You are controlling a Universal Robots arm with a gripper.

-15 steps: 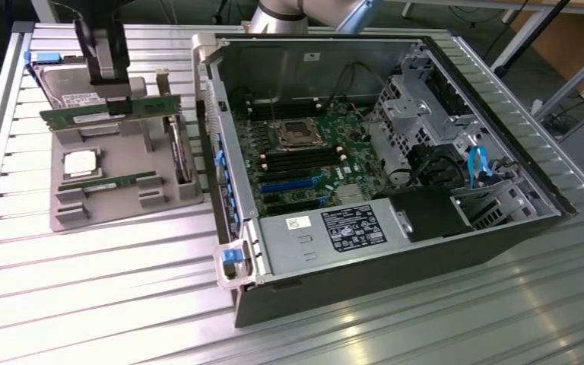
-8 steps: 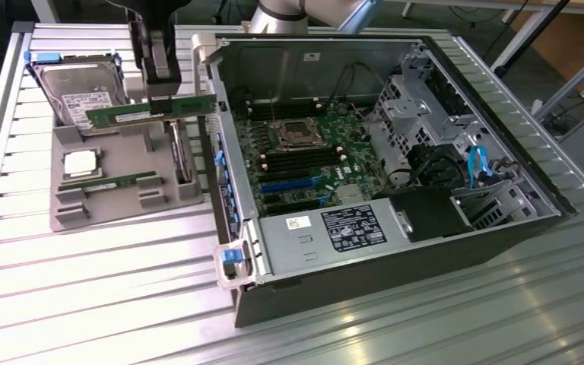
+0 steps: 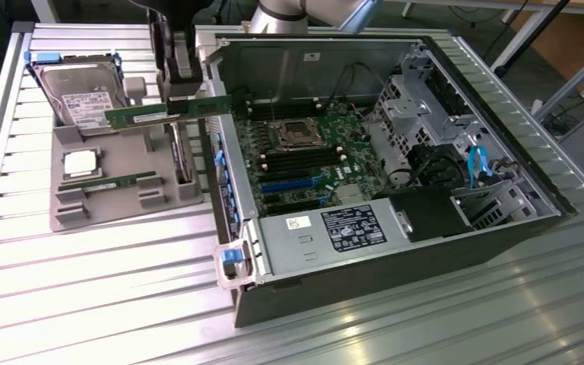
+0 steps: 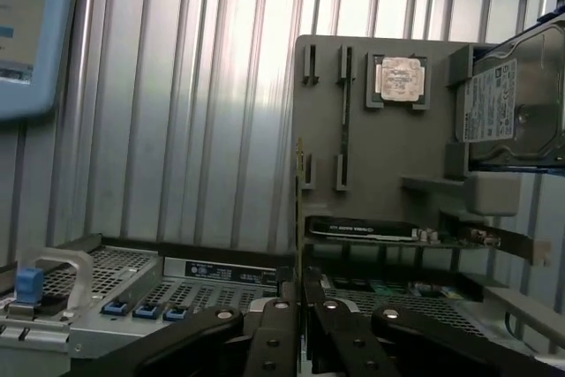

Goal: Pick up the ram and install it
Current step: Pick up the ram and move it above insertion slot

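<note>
The ram [image 3: 134, 115] is a long thin green stick held level in the air above the grey holder tray [image 3: 119, 209], just outside the open computer case's wall [image 3: 233, 190]. My gripper [image 3: 185, 103] is shut on it from above, near its middle. In the wrist view the ram [image 4: 300, 209] shows edge-on as a thin line rising from between my black fingers [image 4: 281, 320], with my gripper [image 4: 302, 311] over the case's edge. The dark memory slots [image 3: 294, 161] lie on the motherboard below the processor socket [image 3: 297, 133].
The tray holds a hard drive [image 3: 79, 91], a silver processor chip [image 3: 81, 163], another green stick [image 3: 109, 184] and an upright expansion card [image 3: 177, 160]. Inside the case are a drive cage [image 3: 414, 99], a power supply [image 3: 348, 228] and blue cables [image 3: 477, 163]. The table is ribbed metal [image 3: 99, 296].
</note>
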